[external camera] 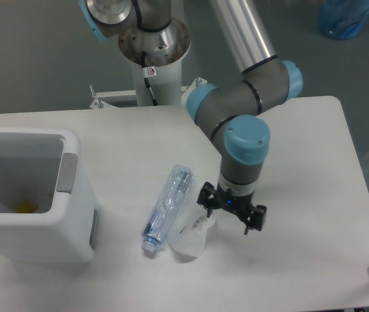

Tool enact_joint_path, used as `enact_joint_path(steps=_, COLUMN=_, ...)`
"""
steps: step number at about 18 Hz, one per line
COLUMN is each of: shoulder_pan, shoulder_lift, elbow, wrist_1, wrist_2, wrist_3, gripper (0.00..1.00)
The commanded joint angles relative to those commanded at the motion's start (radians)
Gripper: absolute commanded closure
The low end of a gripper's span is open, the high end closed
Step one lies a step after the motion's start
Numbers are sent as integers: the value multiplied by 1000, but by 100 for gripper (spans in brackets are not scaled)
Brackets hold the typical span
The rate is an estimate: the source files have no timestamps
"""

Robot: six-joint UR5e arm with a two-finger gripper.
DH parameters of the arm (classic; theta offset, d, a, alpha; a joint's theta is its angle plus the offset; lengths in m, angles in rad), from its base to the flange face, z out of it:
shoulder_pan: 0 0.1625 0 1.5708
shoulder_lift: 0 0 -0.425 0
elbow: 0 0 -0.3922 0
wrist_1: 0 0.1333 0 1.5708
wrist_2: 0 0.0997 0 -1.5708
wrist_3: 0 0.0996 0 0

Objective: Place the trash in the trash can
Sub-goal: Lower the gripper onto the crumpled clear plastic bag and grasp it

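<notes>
Claw: the gripper hangs with its fingers spread and nothing between them.
Cup: the crumpled cup lies on the table just left of the claw and a little nearer the camera, touching or nearly touching one finger.
Bottle: the bottle lies further left, beside the cup.
Bin: the bin stands well to the left, open-topped (something yellow inside).
Risk: thin plastic may skid away or buckle if a finger lands on it.
Risk two: a sideways nudge could roll the bottle.

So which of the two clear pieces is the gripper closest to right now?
The wrinkly cup-like piece. The gripper hangs open right beside its upper edge, while the long slim bottle lies farther left.
</notes>
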Motion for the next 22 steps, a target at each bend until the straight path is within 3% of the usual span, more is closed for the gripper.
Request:
enact_joint_path(steps=6, shoulder_pan=-15, shoulder_lift=-31, elbow=-14, wrist_1=5, wrist_2=6, wrist_3=-5, gripper=2)
enact_joint_path(steps=10, shoulder_pan=-15, shoulder_lift=-38, elbow=-14, wrist_1=3, wrist_2=6, wrist_3=-2, gripper=77)
enact_joint_path(steps=11, shoulder_pan=-15, shoulder_lift=-40, elbow=-12, wrist_1=3, wrist_2=8, wrist_3=-2, gripper=92)
enact_joint_path(steps=12, shoulder_pan=-15, shoulder_lift=-40, elbow=-11, wrist_1=3, wrist_2=6, wrist_3=0, gripper=100)
enact_joint_path(steps=22, shoulder_pan=-2, shoulder_lift=11, elbow=-11, wrist_1=-11, wrist_2=-56, wrist_3=-12, gripper=100)
